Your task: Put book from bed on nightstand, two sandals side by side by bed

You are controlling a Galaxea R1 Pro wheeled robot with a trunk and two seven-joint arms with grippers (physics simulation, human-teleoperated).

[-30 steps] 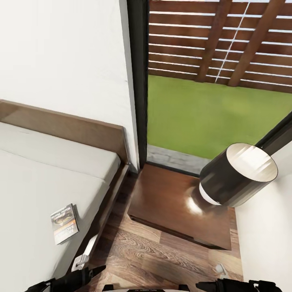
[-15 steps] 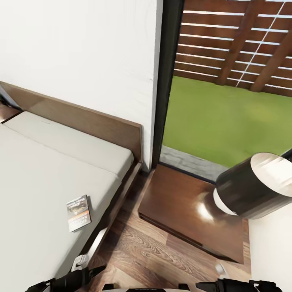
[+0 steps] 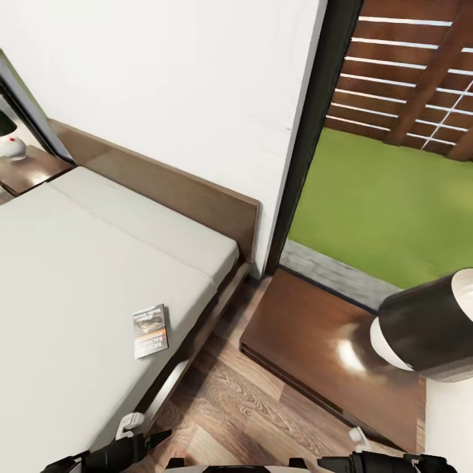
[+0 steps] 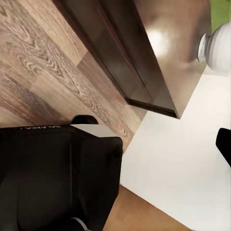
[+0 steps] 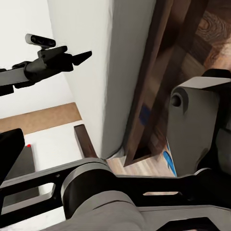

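Book (image 3: 150,330), thin, dark-covered with an orange band, lying flat on the off-white mattress of the bed (image 3: 79,276), close to the mattress's near side edge and just short of the dark brown frame rail running alongside. Headboard standing against the white wall beyond. Just past the rail, a strip of brown wood-plank floor (image 3: 236,407), then the nightstand (image 3: 309,341), glossy reddish-brown, its top catching a bright glare and carrying a lamp (image 3: 427,335) with a dark drum shade over a white base. Book and nightstand near each other, apart, the floor strip between them. Behind the nightstand, a tall dark-framed window (image 3: 315,131) giving onto green lawn and a slatted wooden fence. At the far side of the bed, a second nightstand (image 3: 29,172) bearing a small white lamp base. In the right wrist view, slivers of bright blue (image 5: 168,160) low on the floor beside the bed frame, likely the sandals, too hidden to tell more. Left claw (image 3: 128,427) showing as a black pointed finger low in the head view, over the floor by the bed rail, touching nothing seen; gap between its fingers impossible to tell. Right claw (image 3: 357,437) showing likewise as a black pointed tip above the floor before the nightstand; how far open, cannot tell, and nothing visibly held. In the left wrist view, the nightstand's (image 4: 144,62) dark front and shiny top.
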